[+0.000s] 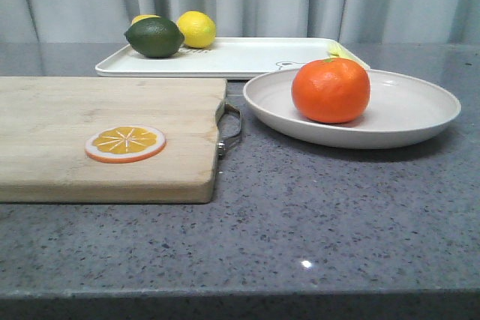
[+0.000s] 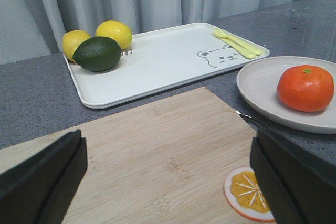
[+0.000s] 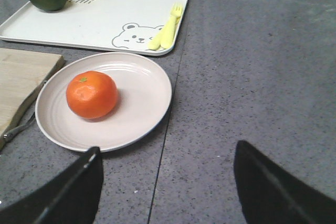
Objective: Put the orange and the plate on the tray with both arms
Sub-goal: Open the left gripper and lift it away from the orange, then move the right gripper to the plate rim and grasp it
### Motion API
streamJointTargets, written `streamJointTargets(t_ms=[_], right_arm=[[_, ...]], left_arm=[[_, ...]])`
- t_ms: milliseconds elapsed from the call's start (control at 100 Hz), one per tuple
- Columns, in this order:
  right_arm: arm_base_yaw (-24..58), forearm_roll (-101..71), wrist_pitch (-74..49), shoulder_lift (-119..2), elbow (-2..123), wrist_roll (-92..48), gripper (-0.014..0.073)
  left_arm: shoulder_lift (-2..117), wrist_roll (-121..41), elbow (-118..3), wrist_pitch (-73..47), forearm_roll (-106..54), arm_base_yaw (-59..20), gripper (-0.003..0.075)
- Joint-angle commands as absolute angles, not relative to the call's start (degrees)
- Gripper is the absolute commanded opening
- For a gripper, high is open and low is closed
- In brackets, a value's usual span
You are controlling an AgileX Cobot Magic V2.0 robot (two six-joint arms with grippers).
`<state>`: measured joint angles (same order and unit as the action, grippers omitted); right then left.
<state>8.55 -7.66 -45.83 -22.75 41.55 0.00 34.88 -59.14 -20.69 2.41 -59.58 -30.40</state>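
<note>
The left gripper [image 2: 168,182] has its black jaws spread wide at the lower corners of the left wrist view, holding nothing, above a pale wooden cutting board [image 2: 157,150] that carries a flat orange slice disc [image 2: 248,192]. The right gripper [image 3: 168,187] is likewise wide apart and empty over bare speckled grey countertop [image 3: 252,77], with its fingers in the lower corners of the right wrist view.

The glossy round orange [image 1: 331,90] sits on the wide cream plate [image 1: 405,114] at centre right of the front view — off-centre, toward the board side. The plate rests on the counter just in front of the flat rectangular white tray [image 1: 240,58], at upper centre. On the tray lie a dark green lime [image 1: 154,37], two yellow lemons [image 1: 196,28] and — by the bear drawing [image 3: 137,35] — pale yellow plastic cutlery [image 3: 168,27].
</note>
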Motion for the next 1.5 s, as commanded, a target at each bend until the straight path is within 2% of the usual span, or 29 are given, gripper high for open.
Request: streamJointTargets(t_ms=[0,310,690,930,1490], right_arm=[[8.3,-11.0,-38.9,-27.7,43.2,0.0,0.0531],[8.3,-17.1,-23.2,-46.9,43.2,0.0,0.0528],[8.5,-22.5,-17.3,-66.7,43.2,0.0,0.0528],[8.5,-25.5,-17.3,-71.1,43.2,0.0,0.0528],[8.5,-31.3,-16.9,-71.9,43.2,0.0,0.0528]], left_arm=[[34.7,-59.2,-22.3,4.9,-60.0,-30.3,0.0598],[34.7,-59.2,-22.3,4.9,-60.0,-30.3,0.0598],[34.7,-59.2,-22.3,4.9,-60.0,-30.3,0.0598],[34.7,-59.2,-22.3,4.9,-60.0,-30.3,0.0598],[34.7,-59.2,-22.3,4.9,-60.0,-30.3,0.0598]])
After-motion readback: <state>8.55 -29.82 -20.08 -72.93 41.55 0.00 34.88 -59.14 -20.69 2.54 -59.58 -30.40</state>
